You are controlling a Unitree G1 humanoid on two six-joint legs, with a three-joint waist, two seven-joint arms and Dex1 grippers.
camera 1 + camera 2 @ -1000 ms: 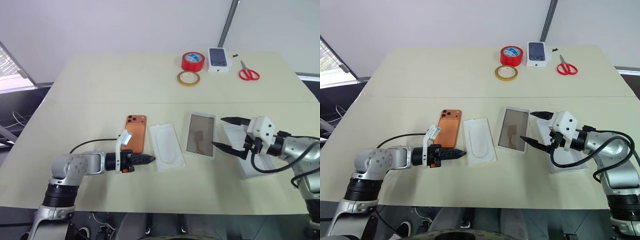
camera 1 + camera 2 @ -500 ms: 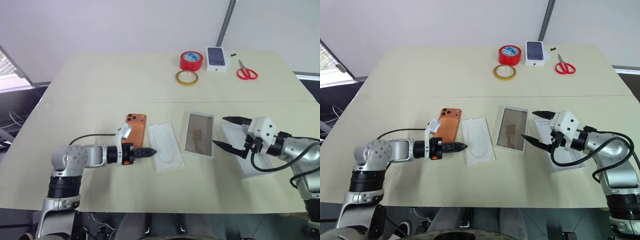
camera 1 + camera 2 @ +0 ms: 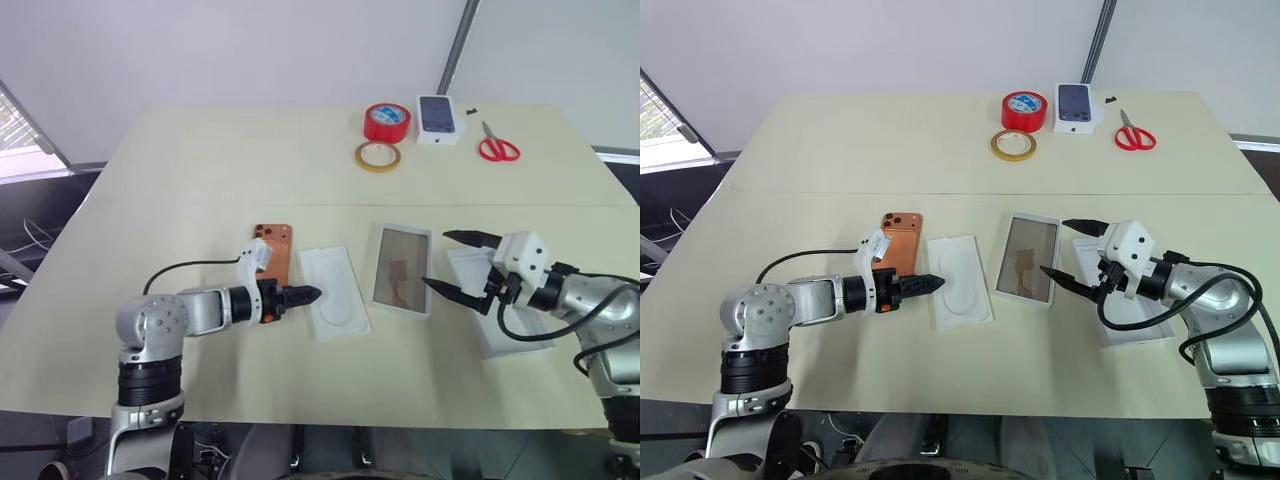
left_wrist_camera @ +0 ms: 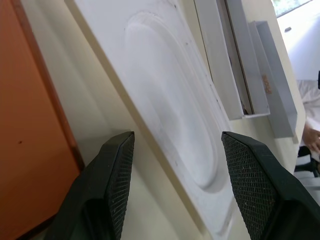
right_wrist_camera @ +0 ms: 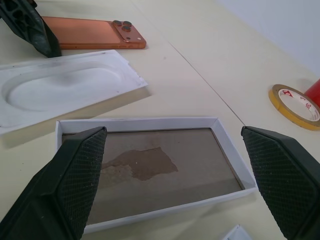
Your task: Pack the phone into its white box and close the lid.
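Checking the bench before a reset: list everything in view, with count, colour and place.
phone: one, orange, left of centre, flat.
recessed tray: one, white, right beside the phone.
open box part: one, white rim, brownish inside, right of the tray.
flat box part: one, white, near right, under the right pincer.
tape roll: one, red, far side.
tape ring: one, yellowish, in front of the red roll.
small box: one, white with a dark phone picture, far side.
scissors: one pair, red handles, far right.
table: one, cream.
left pincer: black, open, at the tray's left edge.
right pincer: black, open, beside the open box part.
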